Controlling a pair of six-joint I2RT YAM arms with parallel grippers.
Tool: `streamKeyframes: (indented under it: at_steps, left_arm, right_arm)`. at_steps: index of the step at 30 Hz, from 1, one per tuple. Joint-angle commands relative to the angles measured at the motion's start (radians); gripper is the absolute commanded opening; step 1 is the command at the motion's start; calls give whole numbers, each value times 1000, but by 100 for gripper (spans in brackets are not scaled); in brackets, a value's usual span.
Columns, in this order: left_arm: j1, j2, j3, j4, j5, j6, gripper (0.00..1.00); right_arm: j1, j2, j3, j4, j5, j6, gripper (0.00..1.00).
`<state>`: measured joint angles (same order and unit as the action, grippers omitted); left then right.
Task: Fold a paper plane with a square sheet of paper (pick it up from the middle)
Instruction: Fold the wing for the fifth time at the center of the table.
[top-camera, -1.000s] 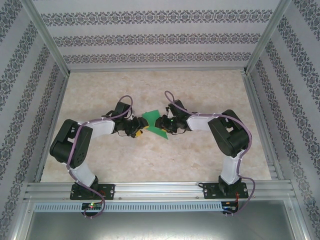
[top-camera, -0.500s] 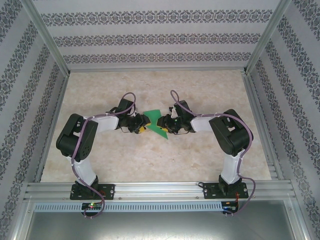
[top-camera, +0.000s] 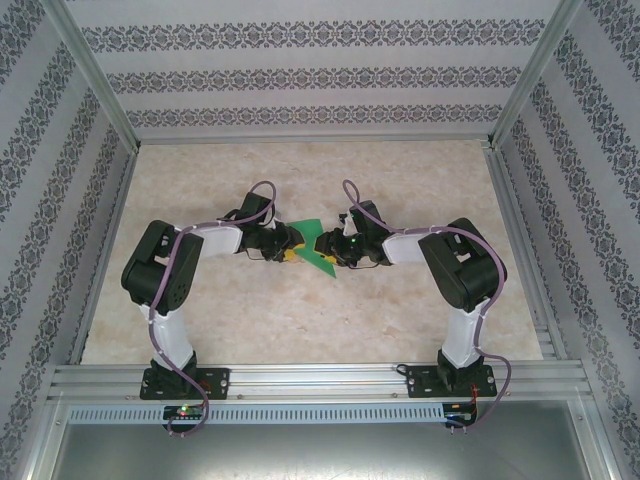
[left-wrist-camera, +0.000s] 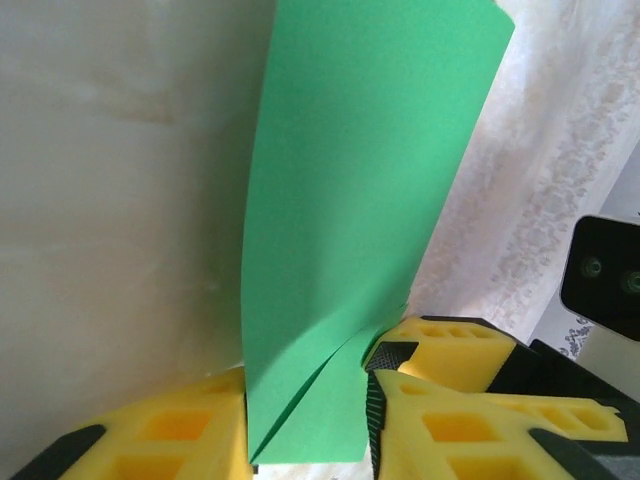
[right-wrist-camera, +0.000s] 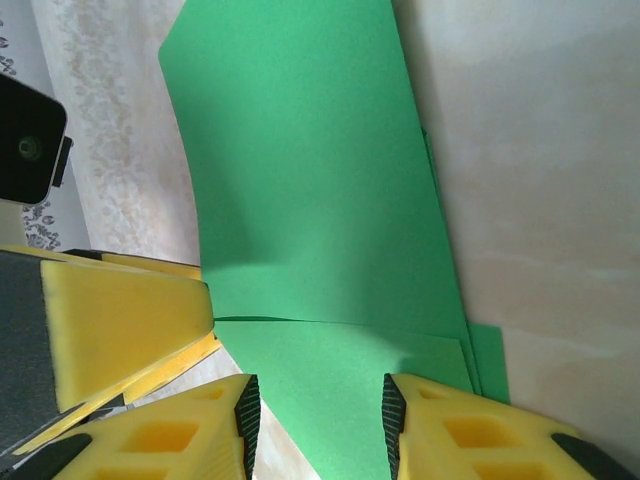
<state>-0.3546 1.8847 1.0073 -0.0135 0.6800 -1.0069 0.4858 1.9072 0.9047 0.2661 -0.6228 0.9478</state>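
The square sheet of paper (top-camera: 306, 229) is bright green, partly folded, and resting on the middle of the table between my two grippers. My left gripper (top-camera: 289, 246) comes in from the left. In the left wrist view the sheet (left-wrist-camera: 360, 180) bows between its narrowed jaws (left-wrist-camera: 308, 420) and touches both yellow fingers. My right gripper (top-camera: 323, 247) meets it from the right. In the right wrist view a layered part of the sheet (right-wrist-camera: 310, 200) lies beneath and between its half-closed jaws (right-wrist-camera: 320, 425). No finished paper plane can be seen.
The marbled tabletop (top-camera: 300, 320) lies bare around the arms. Patterned walls (top-camera: 320, 75) and aluminium rails (top-camera: 320, 380) enclose it. A finger of the other gripper (left-wrist-camera: 440, 345) shows close by in each wrist view, and the two grippers nearly touch.
My left arm has swung right until its gripper reaches the sheet's left side, and its jaws have narrowed onto the paper. The right gripper and the sheet have barely moved.
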Motion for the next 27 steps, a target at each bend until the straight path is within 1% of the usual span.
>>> streamKeyframes:
  at_steps: [1, 6, 7, 11, 15, 18, 21, 24, 27]
  left_arm:
    - [-11, 24, 25, 17, 29, 12, 32]
    - [-11, 30, 22, 27, 33, 17, 22]
    - [-11, 30, 18, 36, 35, 19, 17]
    - [-12, 12, 1, 53, 41, 12, 2]
    - [-11, -34, -26, 64, 27, -1, 0]
    - [-11, -75, -51, 73, 8, -24, 0]
    - [-11, -118, -77, 81, -6, -48, 0]
    - [-11, -147, -89, 74, -18, -58, 1]
    - [-12, -154, -90, 61, -19, -62, 1]
  right_arm:
    - [-13, 34, -30, -31, 20, -13, 41]
    - [-13, 29, -16, -11, -13, -74, 41]
    - [-12, 24, -9, -12, -20, -96, 41]
    - [-9, -12, 21, -72, 11, -196, 44]
    - [-7, -59, 34, -97, 45, -284, 51]
    - [1, -118, 25, -127, 114, -368, 60]
    - [30, -187, 5, -160, 218, -476, 69]
    - [89, -245, -8, -192, 343, -616, 71]
    - [163, -276, -19, -200, 443, -758, 71]
